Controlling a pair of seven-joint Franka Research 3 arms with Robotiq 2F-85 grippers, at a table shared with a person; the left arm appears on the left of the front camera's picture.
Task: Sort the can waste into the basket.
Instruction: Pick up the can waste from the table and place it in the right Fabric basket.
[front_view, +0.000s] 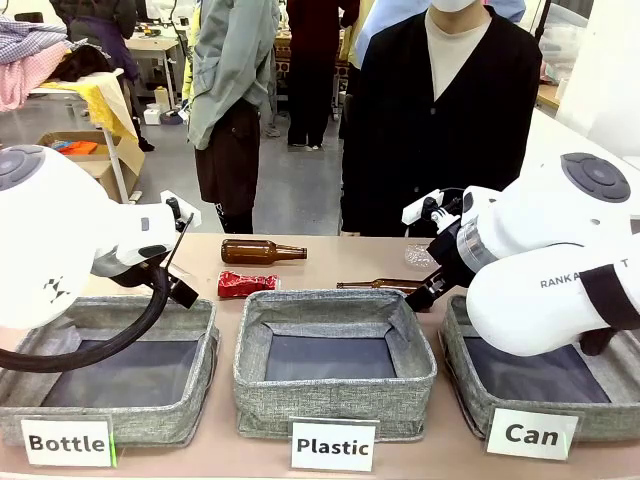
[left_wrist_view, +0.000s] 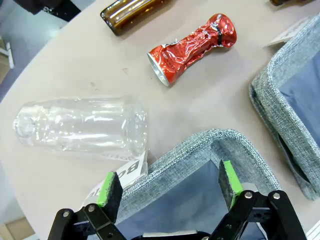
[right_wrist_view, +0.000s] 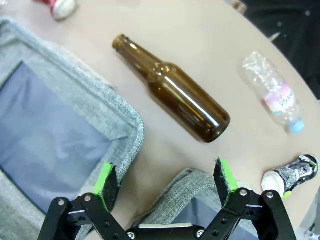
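Observation:
The shiny red crushed can (front_view: 247, 284) lies on the table behind the middle bin; in the left wrist view the red can (left_wrist_view: 192, 47) is well ahead of my open left gripper (left_wrist_view: 167, 182), which hovers over a corner of the "Bottle" bin (left_wrist_view: 200, 145). A black crushed can (right_wrist_view: 292, 175) with white markings lies just right of my open right gripper (right_wrist_view: 165, 180), which hangs above the rim of the grey "Can" basket (right_wrist_view: 180, 200). That basket (front_view: 455, 350) stands front right. Both grippers (front_view: 180, 290) (front_view: 420, 295) hold nothing.
Grey bins marked "Bottle" (front_view: 200, 370) and "Plastic" (front_view: 250, 370) stand left and middle. Two brown glass bottles (front_view: 262, 251) (front_view: 380, 285) and clear plastic bottles (left_wrist_view: 82, 125) (right_wrist_view: 275, 95) lie on the table. A person (front_view: 440, 110) stands at the far side.

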